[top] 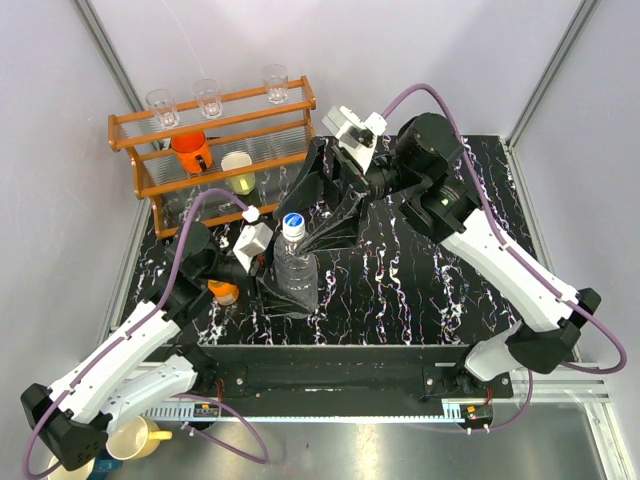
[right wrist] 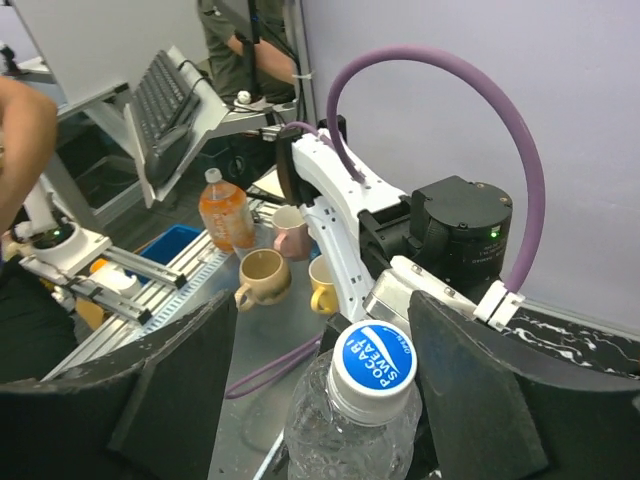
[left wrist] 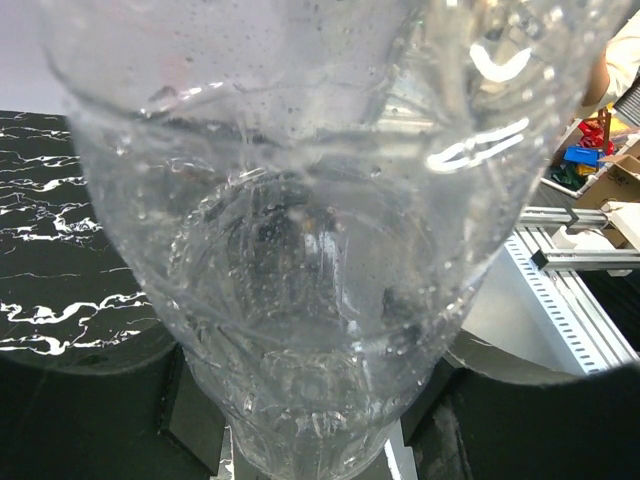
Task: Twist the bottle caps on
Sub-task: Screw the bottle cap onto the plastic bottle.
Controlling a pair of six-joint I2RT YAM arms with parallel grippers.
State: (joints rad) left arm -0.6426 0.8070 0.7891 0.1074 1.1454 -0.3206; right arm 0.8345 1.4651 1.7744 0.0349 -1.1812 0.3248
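Top external: a clear plastic water bottle (top: 298, 275) is held above the black, white-veined bench (top: 420, 270), left of its middle.
Pale lilac walls (top: 450, 60) close the bench on three sides. The left gripper (top: 272, 272) clamps the clear bottle's body, whose long axis is vertical with the neck up. A squat orange bottle (top: 224, 292) sits just beside it, toward the left edge. On the clear bottle's neck sits the white-rimmed, blue-topped cap (right wrist: 373, 360). The right gripper (right wrist: 322, 330) straddles it with fingers spread; whether they touch it I cannot tell. A wooden rack (top: 215, 140) fills the far-left corner.

Clr btl (top: 296, 272) upright, blue cap (top: 292, 222) atop.
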